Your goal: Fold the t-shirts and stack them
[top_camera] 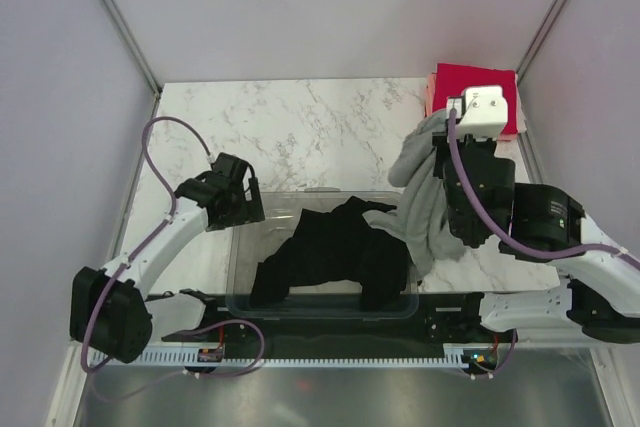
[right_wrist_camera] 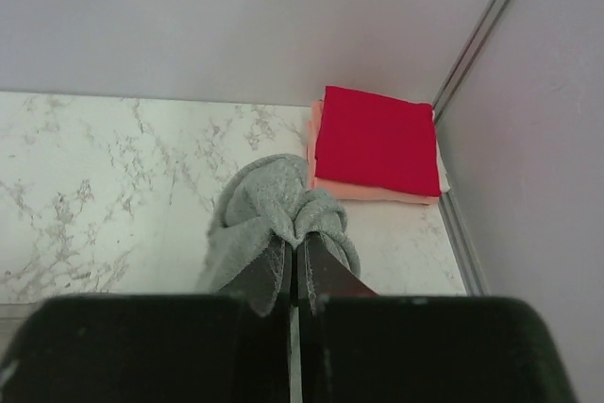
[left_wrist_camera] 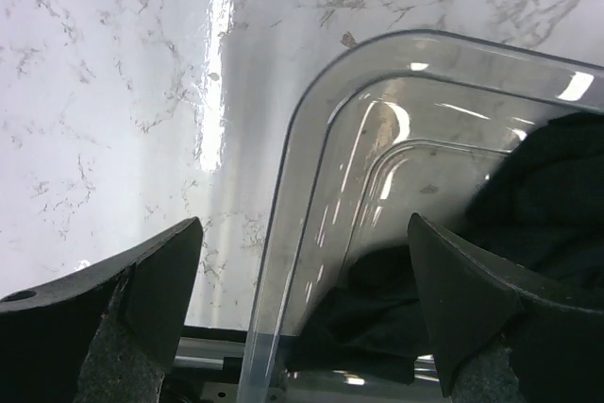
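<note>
My right gripper is shut on a bunched fold of the heather-grey t-shirt and holds it up. In the top view the grey shirt hangs from the gripper down over the bin's right end. The black t-shirt lies crumpled inside the clear bin; its edge shows in the left wrist view. The red t-shirt lies folded square on the salmon-pink one at the far right corner. My left gripper is open and empty, straddling the bin's left corner.
The marble tabletop runs behind the bin. Grey walls with metal posts close in the left, back and right sides. The folded stack sits against the right wall.
</note>
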Motion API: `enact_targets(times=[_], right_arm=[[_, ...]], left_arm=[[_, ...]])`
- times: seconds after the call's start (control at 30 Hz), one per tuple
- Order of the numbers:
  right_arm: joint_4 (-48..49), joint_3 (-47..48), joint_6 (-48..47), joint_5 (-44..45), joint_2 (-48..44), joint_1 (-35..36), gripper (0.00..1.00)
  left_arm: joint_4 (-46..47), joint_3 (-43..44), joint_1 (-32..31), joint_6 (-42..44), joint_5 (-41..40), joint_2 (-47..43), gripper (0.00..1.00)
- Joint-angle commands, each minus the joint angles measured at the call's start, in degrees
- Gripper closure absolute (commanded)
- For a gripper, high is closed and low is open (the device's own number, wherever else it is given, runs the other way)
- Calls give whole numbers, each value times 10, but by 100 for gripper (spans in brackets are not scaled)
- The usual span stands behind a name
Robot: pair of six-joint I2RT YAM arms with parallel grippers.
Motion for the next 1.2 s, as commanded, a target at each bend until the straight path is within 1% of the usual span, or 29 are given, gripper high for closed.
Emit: enact_targets(times=[0.0, 0.07, 0.1, 0.13, 0.17, 0.2, 0.23, 0.27, 0.3, 0.37, 0.4, 0.47, 0.5, 0.57, 0.6, 0.67, 0.7, 0.77, 0.8, 0.83, 0.87, 0.97, 1.0, 1.07, 1.1, 1.13, 1.17], right_arm=[[2, 3, 45, -18, -24, -4, 100], [3, -16, 58, -30, -38, -4, 100], [4, -24, 70, -31, -44, -3, 100], [3, -41, 76, -33, -54, -4, 100], [4, -50, 84, -36, -61, -4, 100], [3, -60, 93, -38, -67, -4, 100], [4, -74, 99, -39, -78, -4, 100], [6, -80, 103, -41, -82, -4, 100], [5, -83, 108, -42, -87, -4, 100], [-3, -90, 126, -40, -98, -5, 100], [-8, -90, 133, -37, -102, -4, 100], [-21, -92, 153, -36, -111, -4, 100], [-25, -96, 158, -37, -114, -4, 100], [-30, -108, 170, -42, -121, -4, 100], [-30, -113, 174, -45, -123, -4, 100], [-32, -134, 191, -51, -126, -5, 100], [-33, -141, 197, -54, -127, -4, 100], [-36, -157, 218, -70, -128, -4, 100], [-37, -163, 223, -75, -129, -4, 100], [-39, -173, 227, -81, -131, -4, 100], [-44, -177, 231, -80, -131, -4, 100], [-65, -188, 246, -69, -142, -4, 100], [-68, -193, 252, -70, -147, -4, 100], [-77, -211, 267, -84, -167, -4, 100], [-85, -217, 281, -91, -173, -4, 100], [-100, -235, 315, -97, -186, -4, 100], [-104, -249, 337, -103, -193, -3, 100]], left_arm=[[38, -5, 35, 48, 53, 41, 4], [52, -11, 49, 56, 83, 57, 7], [70, -18, 56, 63, 95, 65, 18], [78, -22, 57, 65, 108, 78, 26], [83, -23, 60, 66, 113, 86, 59], [86, -17, 64, 63, 111, 93, 78], [86, -11, 71, 64, 101, 108, 91], [84, -3, 81, 62, 99, 112, 98], [86, 12, 116, 61, 103, 116, 98], [86, 27, 159, 62, 97, 125, 98], [87, 40, 206, 62, 92, 126, 98], [96, 47, 264, 59, 91, 129, 98], [101, 47, 324, 56, 103, 128, 98], [110, 45, 388, 45, 148, 128, 98], [114, 42, 437, 20, 156, 130, 98], [115, 34, 474, -27, 160, 130, 98], [135, 7, 520, -74, 173, 117, 98], [172, -24, 574, -111, 214, 105, 98], [184, -32, 579, -124, 213, 102, 98], [190, -27, 579, -126, 185, 108, 98], [191, -19, 579, -130, 177, 115, 98], [189, 18, 581, -158, 174, 148, 98], [197, 16, 582, -189, 173, 151, 98], [243, 17, 582, -215, 183, 165, 98], [256, 21, 581, -236, 188, 175, 98], [262, 29, 582, -248, 188, 187, 98], [271, 37, 581, -265, 191, 215, 98]])
